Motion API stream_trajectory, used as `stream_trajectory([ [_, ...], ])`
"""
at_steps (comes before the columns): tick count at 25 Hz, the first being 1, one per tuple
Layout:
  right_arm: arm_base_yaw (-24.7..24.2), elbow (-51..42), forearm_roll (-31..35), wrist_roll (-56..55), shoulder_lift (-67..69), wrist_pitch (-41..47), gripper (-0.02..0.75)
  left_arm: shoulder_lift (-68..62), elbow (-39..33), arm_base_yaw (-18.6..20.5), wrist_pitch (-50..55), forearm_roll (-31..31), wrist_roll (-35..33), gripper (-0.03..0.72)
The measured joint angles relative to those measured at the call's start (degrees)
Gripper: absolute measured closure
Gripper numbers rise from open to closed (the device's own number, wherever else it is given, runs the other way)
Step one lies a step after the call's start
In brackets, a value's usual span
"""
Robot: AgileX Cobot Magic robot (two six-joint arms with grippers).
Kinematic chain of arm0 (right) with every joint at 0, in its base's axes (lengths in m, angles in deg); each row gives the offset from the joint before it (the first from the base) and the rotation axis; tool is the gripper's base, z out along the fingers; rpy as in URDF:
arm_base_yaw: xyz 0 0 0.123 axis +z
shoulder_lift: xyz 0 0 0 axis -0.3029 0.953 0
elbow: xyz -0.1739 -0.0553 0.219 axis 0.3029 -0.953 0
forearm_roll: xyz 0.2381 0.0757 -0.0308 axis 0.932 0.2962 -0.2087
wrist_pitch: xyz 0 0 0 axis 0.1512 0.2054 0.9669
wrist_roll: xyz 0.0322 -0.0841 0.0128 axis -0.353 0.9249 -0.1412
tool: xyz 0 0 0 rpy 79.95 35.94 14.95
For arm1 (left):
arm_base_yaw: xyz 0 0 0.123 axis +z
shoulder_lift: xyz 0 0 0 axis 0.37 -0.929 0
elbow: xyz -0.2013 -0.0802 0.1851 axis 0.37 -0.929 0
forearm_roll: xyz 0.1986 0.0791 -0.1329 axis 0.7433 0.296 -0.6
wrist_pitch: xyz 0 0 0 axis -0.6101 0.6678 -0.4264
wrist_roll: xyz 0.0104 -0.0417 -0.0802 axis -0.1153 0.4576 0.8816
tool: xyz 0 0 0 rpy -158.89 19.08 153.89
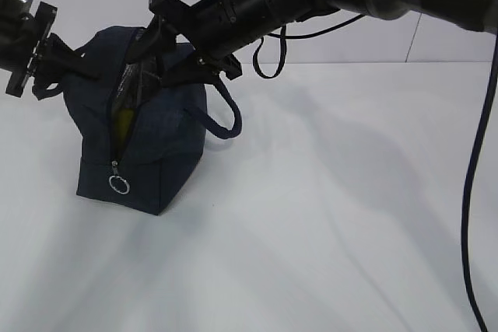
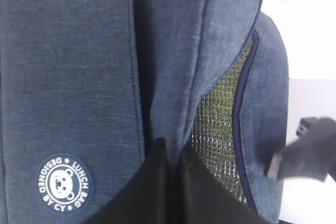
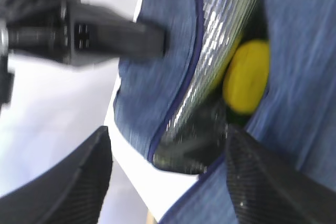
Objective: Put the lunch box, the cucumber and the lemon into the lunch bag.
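Observation:
The navy lunch bag [image 1: 156, 141] stands on the white table with its top zipper open and the foil lining [image 2: 220, 124] showing. My left gripper [image 1: 89, 62] is shut on the fabric edge of the bag's opening [image 2: 173, 153], holding it from the left. My right gripper [image 1: 152, 64] hovers open just over the opening, its fingers [image 3: 79, 177] apart and holding nothing. Inside the bag lies the yellow lemon [image 3: 247, 74], also visible through the slit [image 1: 123, 122]. Below the lemon is a dark glossy shape, apparently the cucumber [image 3: 197, 137]. The lunch box is hidden.
The zipper's metal ring pull [image 1: 118, 186] hangs at the bag's near end. One loop handle [image 1: 226, 118] droops on the bag's right side. A black cable [image 1: 471, 192] hangs down at the far right. Bare white table [image 1: 327, 215] lies right of the bag.

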Motion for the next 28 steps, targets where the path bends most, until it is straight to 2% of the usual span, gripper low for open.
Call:
stream_trajectory([
  [8,0.0,0.0,-6.81,0.08,-4.3,2.61,0.236,0.0,0.0,0.0,0.0,0.65,0.0,0.696],
  [14,0.0,0.13,-22.74,-9.58,-8.24,3.14,0.237,0.0,0.0,0.0,0.0,0.77,0.0,0.696],
  [18,0.53,0.13,-30.85,-14.88,-8.24,4.05,0.237,0.0,0.0,0.0,0.0,0.77,0.0,0.696],
  [21,0.9,0.13,-32.3,-16.36,-7.73,2.07,0.237,0.0,0.0,0.0,0.0,0.17,0.0,0.696],
  [28,1.03,0.13,-30.56,-16.78,-4.6,-0.5,0.238,0.0,0.0,0.0,0.0,-0.22,-0.09,0.696],
])
